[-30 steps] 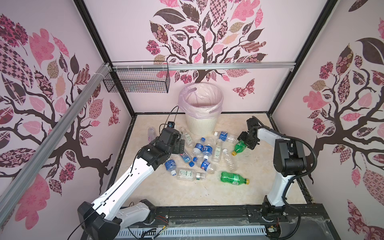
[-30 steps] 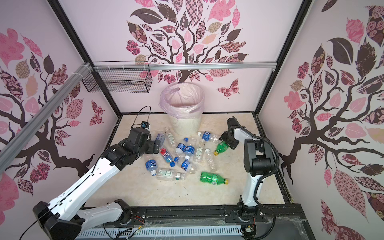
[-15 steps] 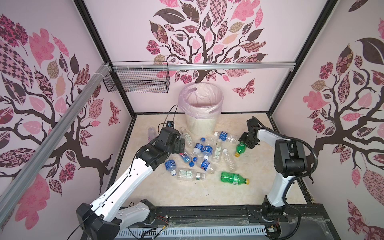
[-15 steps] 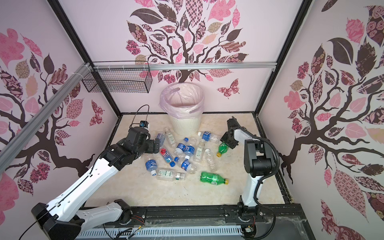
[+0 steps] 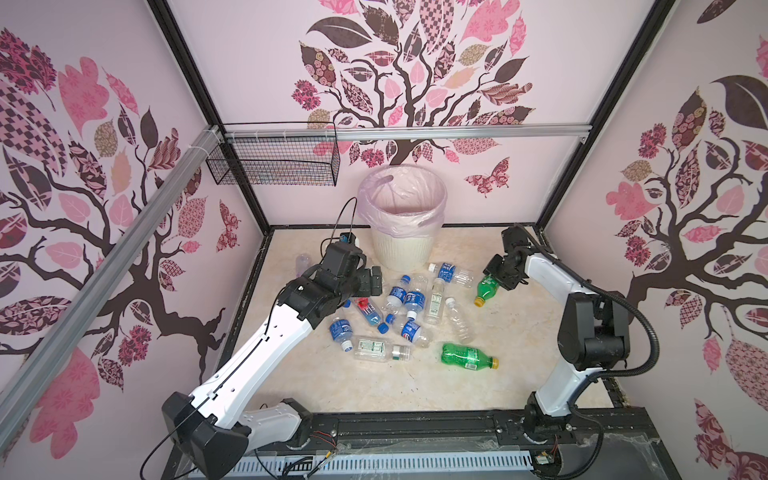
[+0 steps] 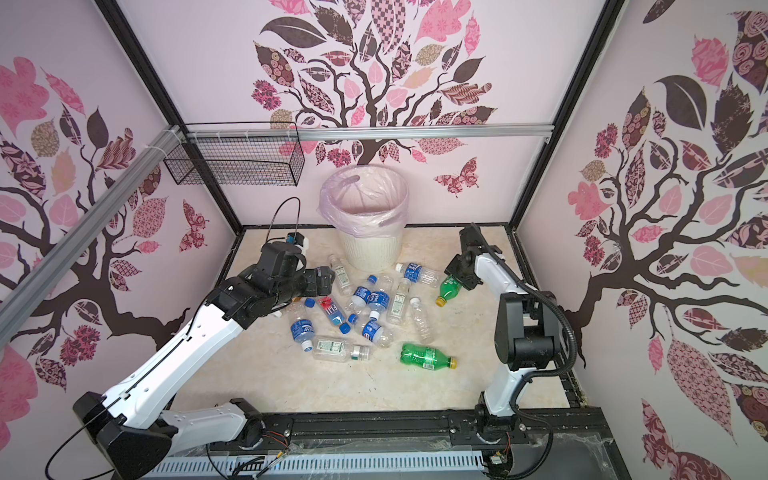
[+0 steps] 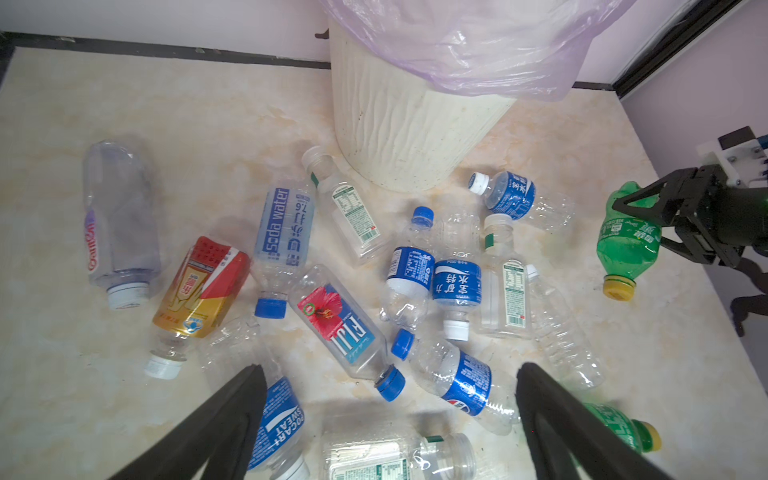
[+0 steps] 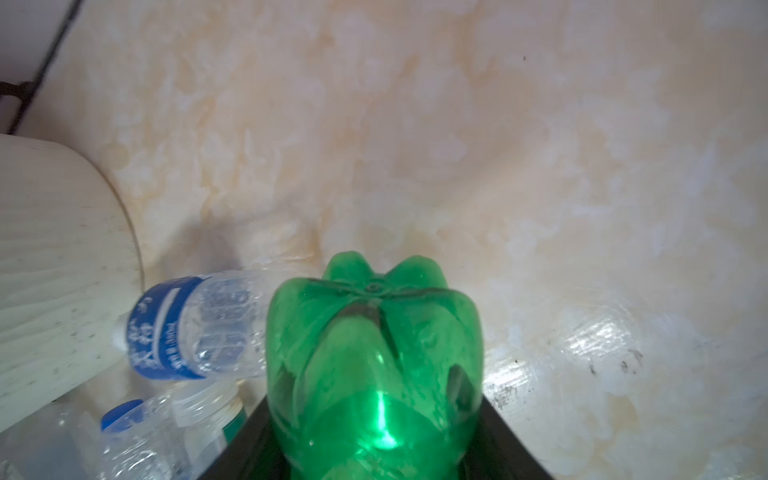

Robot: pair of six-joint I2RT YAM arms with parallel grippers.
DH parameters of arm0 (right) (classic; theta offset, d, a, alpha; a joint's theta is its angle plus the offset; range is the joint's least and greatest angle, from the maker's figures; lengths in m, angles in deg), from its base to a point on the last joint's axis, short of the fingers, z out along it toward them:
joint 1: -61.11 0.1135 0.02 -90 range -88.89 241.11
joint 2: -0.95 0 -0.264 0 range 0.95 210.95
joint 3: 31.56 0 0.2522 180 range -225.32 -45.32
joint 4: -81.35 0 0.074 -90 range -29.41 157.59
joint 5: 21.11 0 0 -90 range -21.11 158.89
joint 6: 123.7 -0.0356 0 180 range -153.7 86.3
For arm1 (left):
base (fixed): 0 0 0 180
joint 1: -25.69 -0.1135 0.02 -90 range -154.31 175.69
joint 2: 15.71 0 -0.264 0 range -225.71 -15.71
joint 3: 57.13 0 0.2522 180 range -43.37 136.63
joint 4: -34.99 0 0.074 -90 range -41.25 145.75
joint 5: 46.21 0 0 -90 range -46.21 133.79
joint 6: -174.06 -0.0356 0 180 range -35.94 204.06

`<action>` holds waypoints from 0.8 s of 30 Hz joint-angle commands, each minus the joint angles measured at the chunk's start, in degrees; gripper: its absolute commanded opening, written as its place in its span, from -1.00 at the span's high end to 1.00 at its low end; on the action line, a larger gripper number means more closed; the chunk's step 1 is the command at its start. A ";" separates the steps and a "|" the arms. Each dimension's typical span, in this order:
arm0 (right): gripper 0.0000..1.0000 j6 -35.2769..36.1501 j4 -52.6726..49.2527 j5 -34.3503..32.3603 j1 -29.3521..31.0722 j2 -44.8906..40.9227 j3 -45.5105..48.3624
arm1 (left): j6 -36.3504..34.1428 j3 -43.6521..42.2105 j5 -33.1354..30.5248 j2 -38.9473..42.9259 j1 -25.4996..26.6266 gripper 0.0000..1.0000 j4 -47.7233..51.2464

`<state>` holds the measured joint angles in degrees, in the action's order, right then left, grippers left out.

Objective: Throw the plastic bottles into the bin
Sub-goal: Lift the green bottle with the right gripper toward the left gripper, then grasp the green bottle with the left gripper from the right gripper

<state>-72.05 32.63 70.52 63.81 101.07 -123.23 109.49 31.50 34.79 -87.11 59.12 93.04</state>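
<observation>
Bench [image 5: 316, 386]: pale marbled top, enclosed left, right and far by tree-patterned panels; visible in both top views [image 6: 270, 374].

Bin [image 5: 401, 253]: round, cream, ribbed, lined with a pale pink bag. Upright at the far middle of the bench, close to the far panel [image 6: 370, 253].

Wire mesh basket [image 5: 276, 166]: black, hung on the far panel, up and to the left of the bin.

Plastic bottles [image 5: 409, 299]: heap lying flat mid-bench, just on the near side of the bin. Mostly clear with blue labels, some white-labelled.

Left tool [image 5: 376, 280]: spread wide with nothing between the fingers. Poised over the left edge of the heap [image 7: 390, 370].

Right tool [image 5: 500, 276]: low at the far right of the bench, closed on the base end of the green bottle [image 5: 485, 287], with fingers pressed to both sides in the right wrist view [image 8: 374, 436].

Green bottle, further: yellow cap pointing to the near side, held right of the heap and apart from it [image 8: 374, 353]. Its base end is raised off the bench.

Second green bottle [image 5: 465, 356]: flat at the near right of the heap, yellow cap to the right.

Blue-labelled bottle [image 5: 451, 272]: flat, just right of the bin's foot, between the bin and the green bottle [image 8: 187, 328].

Fiji bottle [image 7: 336, 328]: flat in the left part of the heap, blue cap.

Lone clear bottle [image 5: 302, 264]: flat at the far left, apart from the heap.
</observation>
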 commanded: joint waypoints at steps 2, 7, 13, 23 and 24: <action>0.13 -1.92 -5.18 2.38 2.06 -5.61 -4.36 | 3.71 3.23 9.13 -3.71 0.38 -0.94 -3.51; 0.13 -3.48 -6.53 3.44 7.47 -7.01 -8.71 | 5.68 6.24 12.93 -8.55 1.85 -0.94 -3.30; 0.12 -5.31 -8.07 5.46 13.74 -6.69 -14.45 | 7.97 6.81 14.87 -11.02 4.19 -0.94 -6.85; 0.13 -6.29 -9.46 8.38 20.28 -4.49 -22.22 | 9.39 6.46 20.19 -12.68 5.01 -0.94 -11.45; 0.14 -6.29 -9.21 8.47 20.92 -4.41 -22.41 | 9.29 6.58 20.56 -13.01 4.98 -0.94 -11.42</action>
<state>-77.36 25.31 77.73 83.26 96.19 -143.64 118.80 35.59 53.31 -99.02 63.95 83.55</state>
